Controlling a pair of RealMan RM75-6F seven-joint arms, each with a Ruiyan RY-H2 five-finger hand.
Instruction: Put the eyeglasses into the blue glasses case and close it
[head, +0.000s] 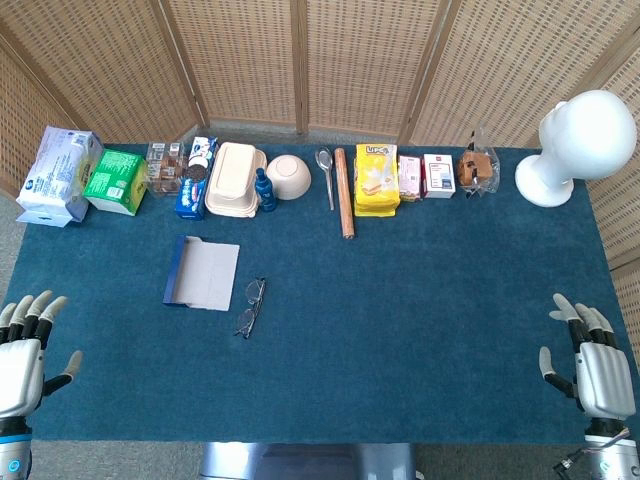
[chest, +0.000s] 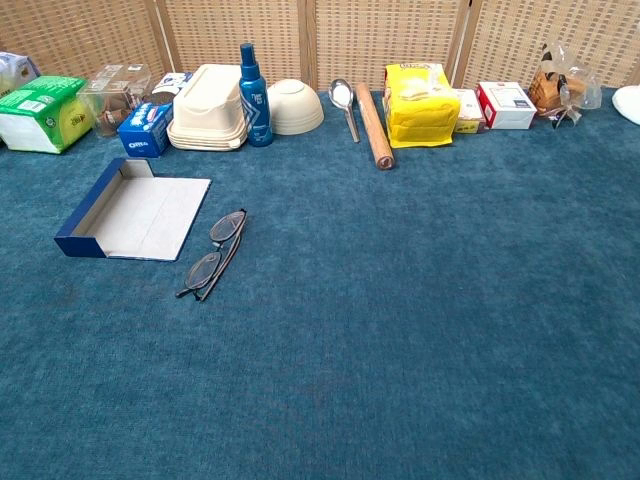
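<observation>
The blue glasses case (head: 201, 273) (chest: 132, 210) lies open on the table's left half, its pale lining up and its lid flat toward the right. Folded dark-framed eyeglasses (head: 250, 307) (chest: 212, 253) lie on the cloth just right of and nearer than the case, apart from it. My left hand (head: 25, 345) hovers open at the near left corner, well left of the case. My right hand (head: 590, 355) is open at the near right corner, far from both. Neither hand shows in the chest view.
A row along the far edge: tissue pack (head: 58, 172), green box (head: 115, 180), Oreo pack (head: 195, 180), beige clamshell box (head: 235, 178), blue bottle (chest: 254, 83), bowl (head: 288, 176), spoon (head: 326, 175), rolling pin (head: 343, 192), yellow snack bag (head: 376, 180), small boxes (head: 437, 174), white mannequin head (head: 572, 145).
</observation>
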